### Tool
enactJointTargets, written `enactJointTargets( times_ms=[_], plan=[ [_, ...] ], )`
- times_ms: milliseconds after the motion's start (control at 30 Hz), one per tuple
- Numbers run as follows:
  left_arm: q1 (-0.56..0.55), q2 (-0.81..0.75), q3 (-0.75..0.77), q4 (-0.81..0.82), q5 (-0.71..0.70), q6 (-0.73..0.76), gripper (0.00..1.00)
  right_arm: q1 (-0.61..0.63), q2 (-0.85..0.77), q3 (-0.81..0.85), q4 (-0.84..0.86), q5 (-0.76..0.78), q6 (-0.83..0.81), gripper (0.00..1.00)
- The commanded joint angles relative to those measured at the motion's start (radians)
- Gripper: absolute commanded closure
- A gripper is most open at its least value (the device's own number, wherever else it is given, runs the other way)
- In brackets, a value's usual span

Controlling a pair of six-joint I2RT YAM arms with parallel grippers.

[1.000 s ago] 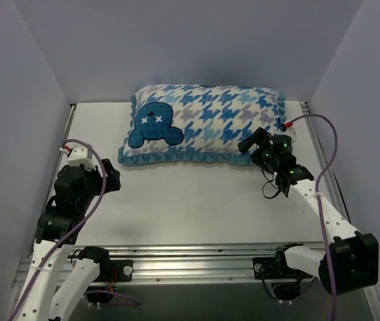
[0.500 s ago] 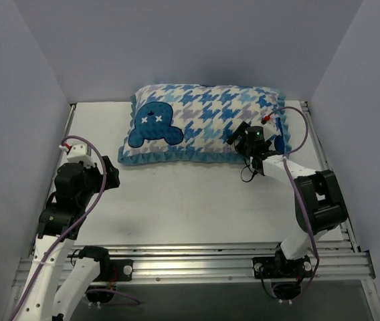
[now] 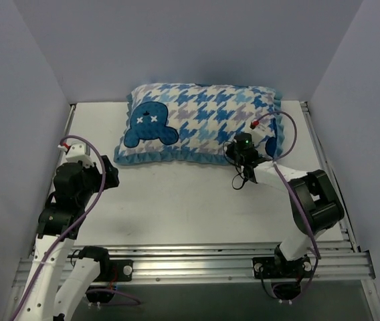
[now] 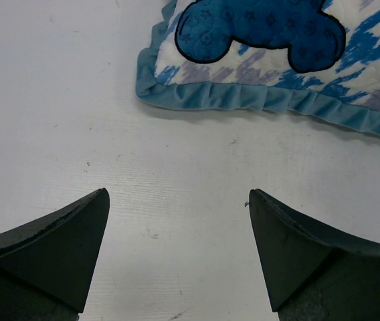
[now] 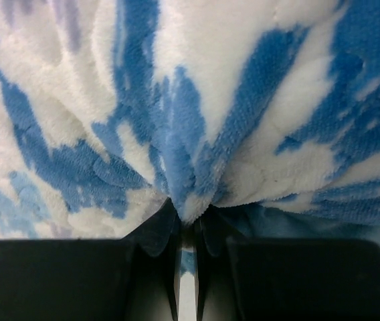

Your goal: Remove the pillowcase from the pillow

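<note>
The pillowcase [image 3: 203,124] carries a houndstooth of mid-blue, pale blue and lilac-grey on white. A teal-blue ruffled edging [image 3: 176,156] runs along its six o'clock side. Toward its nine o'clock end sits a dark blue bear patch [image 3: 148,126], outlined in black, with two small white crosses for eyes. The table [image 3: 176,200] is plain white with faint dark specks, and the walls [image 3: 190,47] are pale lavender-grey. The left gripper [image 4: 176,200] and right gripper [image 5: 188,227] have black fingers.
</note>
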Motion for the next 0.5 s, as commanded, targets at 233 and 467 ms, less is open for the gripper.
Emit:
enactJointTargets(
  times_ms=[233,467],
  plan=[
    [0.008,0.0,0.011,0.048,0.021,0.008,0.06,0.592,-0.319,-0.106,-0.334,0.296,0.249,1.0],
    [0.01,0.001,0.01,0.04,0.017,0.004,0.06,0.904,-0.296,0.098,-0.592,0.291,0.201,0.61]
  ],
)
